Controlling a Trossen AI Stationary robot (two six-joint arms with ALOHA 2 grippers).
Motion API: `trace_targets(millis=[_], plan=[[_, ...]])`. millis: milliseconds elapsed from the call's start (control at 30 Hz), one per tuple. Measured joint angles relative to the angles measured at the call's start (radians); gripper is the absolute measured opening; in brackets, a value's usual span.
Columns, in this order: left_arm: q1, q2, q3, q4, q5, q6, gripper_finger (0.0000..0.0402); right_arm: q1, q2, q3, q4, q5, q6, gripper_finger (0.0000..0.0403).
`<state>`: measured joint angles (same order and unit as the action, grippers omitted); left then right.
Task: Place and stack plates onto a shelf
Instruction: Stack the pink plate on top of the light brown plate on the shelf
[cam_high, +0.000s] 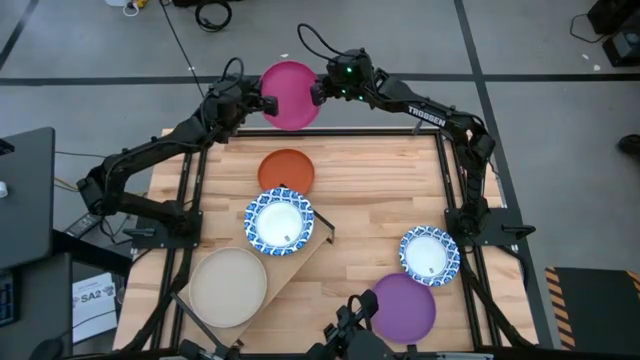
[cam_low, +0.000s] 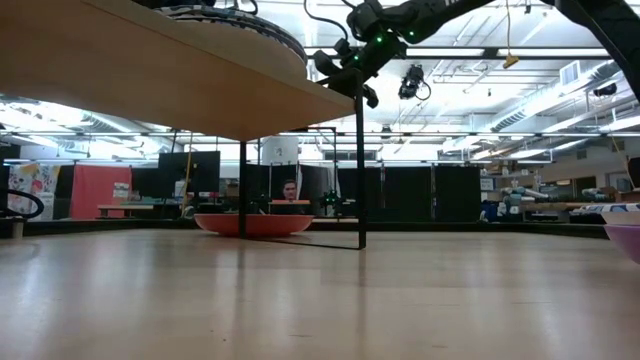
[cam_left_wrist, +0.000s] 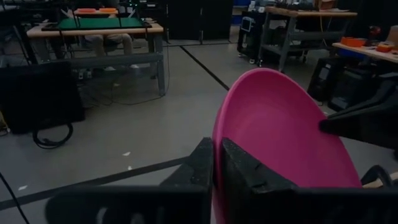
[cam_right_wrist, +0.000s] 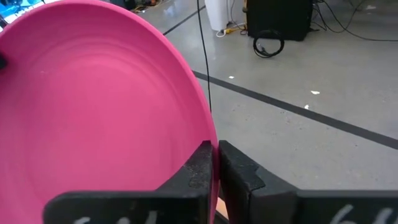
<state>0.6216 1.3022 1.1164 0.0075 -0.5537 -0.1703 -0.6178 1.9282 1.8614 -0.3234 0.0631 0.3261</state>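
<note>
The magenta plate (cam_high: 289, 95) hangs in the air past the table's far edge (cam_high: 330, 136), pinched at opposite rims by the left gripper (cam_high: 266, 101) and the right gripper (cam_high: 316, 94), each pressed thin onto the rim. If one claw lets go too soon or the arms pull unevenly, the plate may tip and fall to the floor (nothing lies beneath it). The shelf (cam_high: 310, 250) holds a blue-and-white plate (cam_high: 279, 221) and a beige plate (cam_high: 229, 286); the orange plate (cam_high: 286, 171) lies just beyond it. Another blue-and-white plate and a purple plate sit on the table at the near right.
</note>
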Motion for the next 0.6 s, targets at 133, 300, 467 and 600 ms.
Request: trace_targets(millis=[133,300,467,600], plan=[[0.000,0.000,0.000,0.000,0.003,0.000,0.0019,0.000,0.000,0.000,0.002,-0.001,-0.009,0.0038],[-0.001,0.000,0.000,0.001,0.009,0.000,0.0018,0.001,0.000,0.000,0.005,-0.005,-0.011,0.0052],[-0.002,0.000,0.000,0.001,0.011,0.000,0.0017,0.002,0.000,0.000,0.005,-0.009,-0.012,0.0086],[-0.002,0.000,0.000,0.001,0.010,0.000,0.0017,0.000,0.000,0.000,0.004,-0.008,-0.013,0.0118]])
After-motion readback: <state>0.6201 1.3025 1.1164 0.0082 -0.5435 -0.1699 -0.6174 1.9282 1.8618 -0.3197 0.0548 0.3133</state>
